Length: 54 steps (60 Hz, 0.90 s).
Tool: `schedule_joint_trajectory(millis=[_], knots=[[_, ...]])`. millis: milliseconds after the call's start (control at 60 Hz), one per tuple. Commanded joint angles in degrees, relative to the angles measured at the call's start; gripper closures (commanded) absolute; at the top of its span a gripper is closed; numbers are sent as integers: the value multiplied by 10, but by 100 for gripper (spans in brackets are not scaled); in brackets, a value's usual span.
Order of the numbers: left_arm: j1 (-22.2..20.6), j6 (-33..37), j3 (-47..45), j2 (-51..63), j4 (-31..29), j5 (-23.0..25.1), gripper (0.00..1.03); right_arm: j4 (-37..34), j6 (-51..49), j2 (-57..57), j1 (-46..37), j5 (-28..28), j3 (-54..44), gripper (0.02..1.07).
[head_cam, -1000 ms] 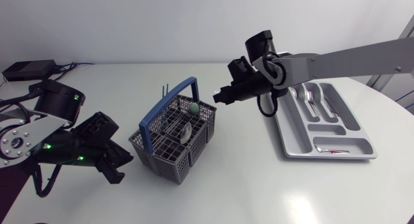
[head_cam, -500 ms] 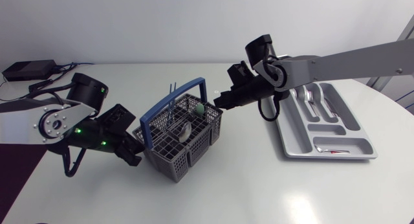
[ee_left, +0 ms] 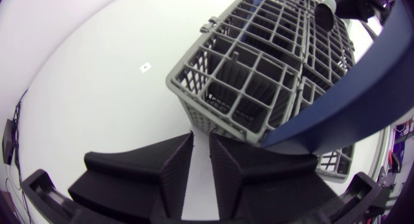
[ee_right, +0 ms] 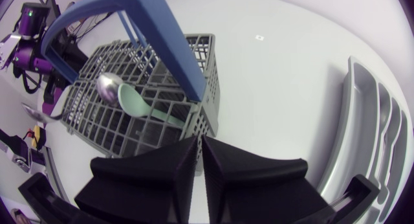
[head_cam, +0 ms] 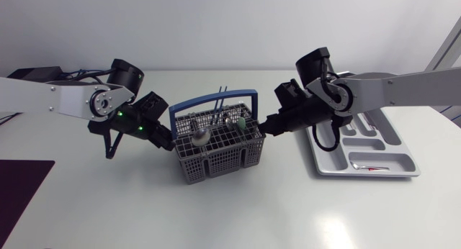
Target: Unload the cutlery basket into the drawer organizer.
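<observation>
At the centre of the white tabletop point(head_cam: 302, 213), the grey basket point(head_cam: 216, 159) with its blue handle point(head_cam: 212, 101) stands upright between two arms. The left tool point(head_cam: 168, 142) is at its left wall and the right tool point(head_cam: 265, 129) at its right, each with fingers pressed almost together and nothing visible between them. A steel spoon point(head_cam: 198, 137) and a green utensil point(head_cam: 243, 121) stand inside. The organizer point(head_cam: 364, 174), holding some cutlery, lies near the basket's right.

White table point(head_cam: 238, 213), flat black box point(head_cam: 32, 71) with cables point(head_cam: 75, 74) at its far left edge, one small surface mark point(ee_left: 145, 67).
</observation>
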Motion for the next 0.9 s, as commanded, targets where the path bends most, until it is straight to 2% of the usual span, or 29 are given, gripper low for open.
schedule_joint_trajectory(millis=[0,200,300,483,683,883], knots=[[-29,-11,56,28,28,32,82,-14,0,-5,28,-36,-32,93],[-23,-8,101,64,28,38,81,-16,10,-18,36,-20,-34,93],[-15,-4,104,70,29,42,81,-11,15,-18,42,8,-30,93],[15,5,54,31,27,78,81,1,17,-16,41,15,-35,93],[6,9,-7,-37,22,79,81,6,20,-17,39,24,-25,93],[-7,7,-35,-73,12,79,81,13,20,-33,42,76,-41,92]])
